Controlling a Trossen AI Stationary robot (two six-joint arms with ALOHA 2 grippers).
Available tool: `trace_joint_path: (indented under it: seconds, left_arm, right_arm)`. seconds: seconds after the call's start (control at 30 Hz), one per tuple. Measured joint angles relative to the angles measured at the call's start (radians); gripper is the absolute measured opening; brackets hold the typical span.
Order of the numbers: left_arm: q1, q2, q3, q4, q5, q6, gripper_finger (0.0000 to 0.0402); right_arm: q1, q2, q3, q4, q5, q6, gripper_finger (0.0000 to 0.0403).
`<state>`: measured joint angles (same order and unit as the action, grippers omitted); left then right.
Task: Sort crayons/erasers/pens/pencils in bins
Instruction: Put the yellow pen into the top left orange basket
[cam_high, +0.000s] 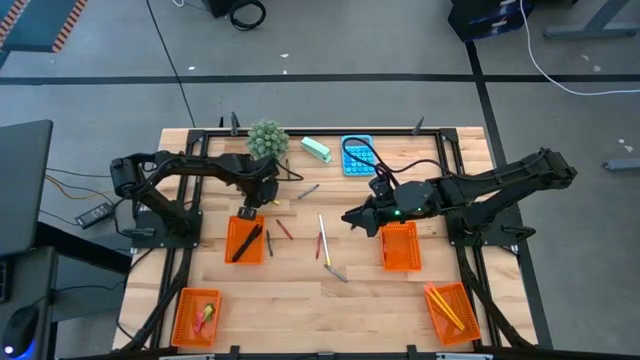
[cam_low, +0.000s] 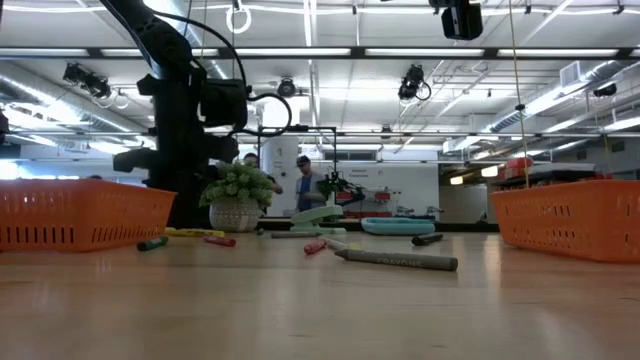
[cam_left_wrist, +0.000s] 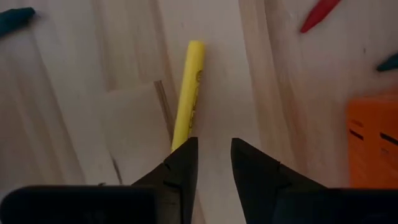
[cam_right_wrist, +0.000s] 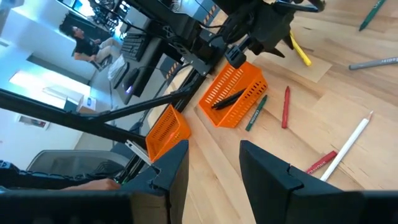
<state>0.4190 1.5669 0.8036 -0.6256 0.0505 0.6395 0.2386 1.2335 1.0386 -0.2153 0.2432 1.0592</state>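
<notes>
My left fingers (cam_left_wrist: 214, 163) stand narrow with a slim gap between them and nothing in it, just above the tabletop (cam_high: 300, 300) toward its back left. The yellow stick (cam_left_wrist: 188, 93) I am over lies outside that gap — it runs off past one fingertip (cam_left_wrist: 185, 155), not between the two. If I pinch from here I judge I would catch only its side, or nudge it so it rolls off across the wood; the cause would be my sideways offset, so I should shift across before committing.

My right fingers (cam_right_wrist: 214, 163) hang moderately apart and empty over the middle of the tabletop, just beside the bin (cam_high: 400, 246) right of centre.

Outward from my left fingers, a bin (cam_high: 244, 240) with a black pen (cam_high: 247, 242) in it sits close by on the near side, with a green stick (cam_right_wrist: 255, 112) and a red crayon (cam_right_wrist: 286, 107) against its right flank — a careless sweep could knock those. Two more bins sit at the front corners: the front left one (cam_high: 196, 317) holds small erasers, the front right one (cam_high: 451, 312) holds pencils.

A plant (cam_high: 267, 139), a mint block (cam_high: 316, 150) and a blue calculator (cam_high: 358, 155) crowd the back edge, so open room lies toward the front and centre, where a few loose sticks (cam_high: 322, 238) lie close together.
</notes>
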Motion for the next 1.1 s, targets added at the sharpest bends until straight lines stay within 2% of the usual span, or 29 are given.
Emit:
trace_joint_path:
  seconds: [0.17,0.43,0.67,0.9,1.1]
  left_arm:
    - [0.001,-0.002,0.000,0.004,-0.022,0.001,0.0111]
    - [0.006,-0.002,0.000,0.033,-0.047,0.009,0.0140]
    - [0.036,0.047,0.000,0.039,-0.045,0.011,0.0150]
    - [0.039,0.066,0.003,0.038,-0.040,0.009,0.0132]
    - [0.039,0.067,0.003,0.030,-0.040,0.009,0.0099]
  right_arm:
    - [0.000,0.000,0.000,-0.002,0.000,0.000,0.0147]
    - [0.000,0.000,0.000,-0.006,0.000,0.000,0.0147]
    - [0.000,0.000,0.000,-0.025,0.000,-0.001,0.0147]
    - [0.000,0.000,0.000,-0.025,0.000,-0.001,0.0147]
    - [0.000,0.000,0.000,-0.024,0.000,-0.001,0.0147]
